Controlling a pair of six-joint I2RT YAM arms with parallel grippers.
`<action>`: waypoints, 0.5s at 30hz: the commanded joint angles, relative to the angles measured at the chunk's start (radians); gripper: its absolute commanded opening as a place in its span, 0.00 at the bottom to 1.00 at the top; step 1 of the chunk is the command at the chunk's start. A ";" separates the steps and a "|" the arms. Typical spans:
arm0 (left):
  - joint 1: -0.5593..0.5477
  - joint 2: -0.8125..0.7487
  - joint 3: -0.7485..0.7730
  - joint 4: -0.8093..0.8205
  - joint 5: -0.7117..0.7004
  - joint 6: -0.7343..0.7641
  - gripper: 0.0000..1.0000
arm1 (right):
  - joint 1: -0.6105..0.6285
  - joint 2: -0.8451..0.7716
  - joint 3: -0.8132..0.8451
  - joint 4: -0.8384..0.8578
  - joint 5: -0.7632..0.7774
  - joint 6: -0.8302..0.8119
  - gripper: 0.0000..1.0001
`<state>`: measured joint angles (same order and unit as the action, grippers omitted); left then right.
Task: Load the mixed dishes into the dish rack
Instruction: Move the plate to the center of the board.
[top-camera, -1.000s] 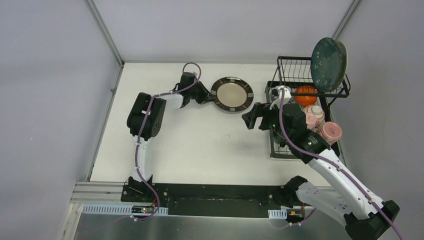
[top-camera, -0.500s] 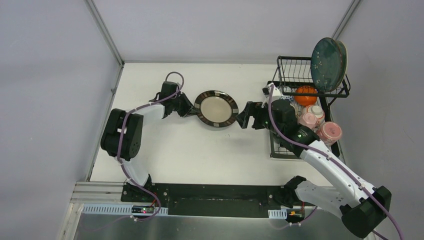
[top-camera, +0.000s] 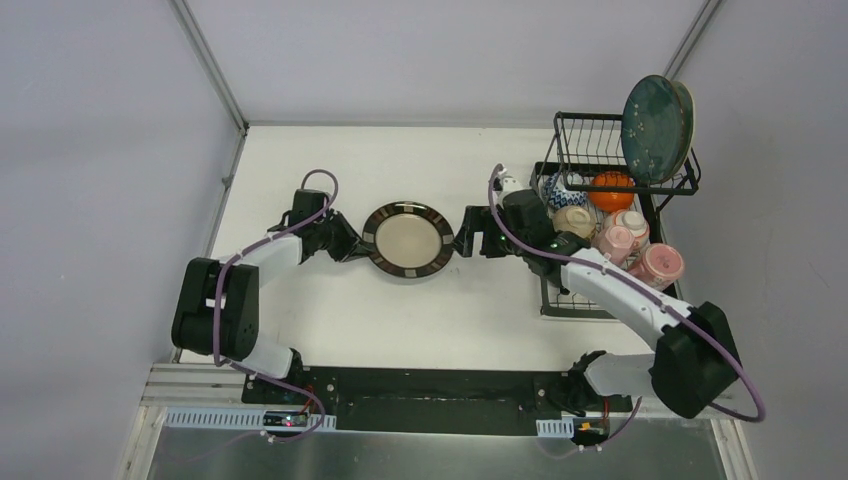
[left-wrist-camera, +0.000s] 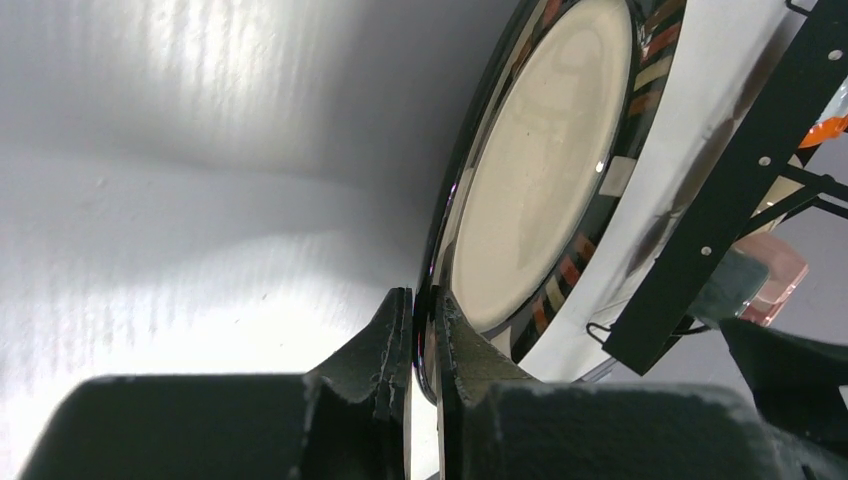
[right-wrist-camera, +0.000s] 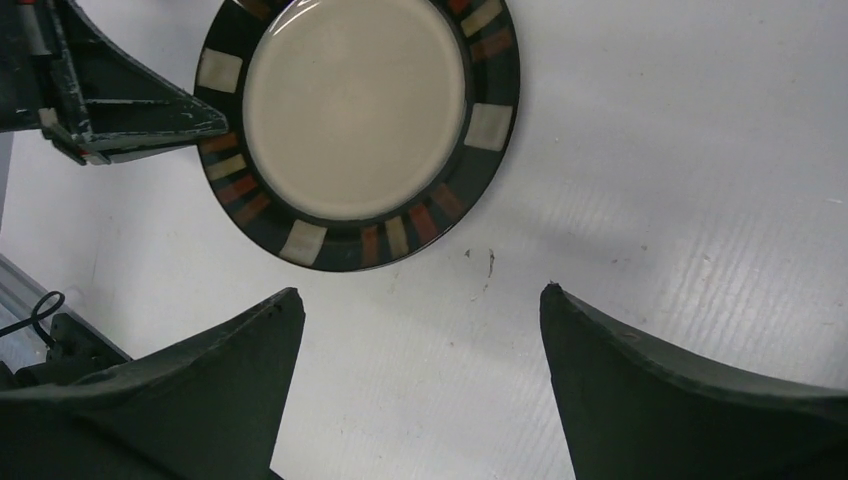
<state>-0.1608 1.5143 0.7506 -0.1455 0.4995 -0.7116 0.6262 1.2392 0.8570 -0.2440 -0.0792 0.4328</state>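
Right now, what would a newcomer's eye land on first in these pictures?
The beige plate at mid-table, its rim pinched by the left gripper, with the right gripper open just off its opposite edge. Next, the teal plate standing on edge in the raised basket of the rack at far right.

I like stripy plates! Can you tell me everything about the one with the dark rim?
The plate is round and glossy, like glazed pottery: beige middle, dark rim with orange, red and cream blocks. It faces up over the white table. The left gripper pinches its left rim; the open right gripper sits near its right edge, not touching.
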 joint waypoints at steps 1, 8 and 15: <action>0.018 -0.083 -0.055 -0.098 -0.050 0.062 0.00 | 0.003 0.094 0.085 0.109 -0.063 0.009 0.88; 0.019 -0.160 -0.114 -0.122 -0.099 0.058 0.08 | -0.018 0.291 0.188 0.145 -0.141 -0.004 0.72; 0.025 -0.190 -0.132 -0.137 -0.105 0.062 0.25 | -0.080 0.435 0.274 0.162 -0.248 0.004 0.64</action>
<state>-0.1486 1.3567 0.6300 -0.2455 0.4309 -0.6815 0.5808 1.6299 1.0615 -0.1387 -0.2527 0.4328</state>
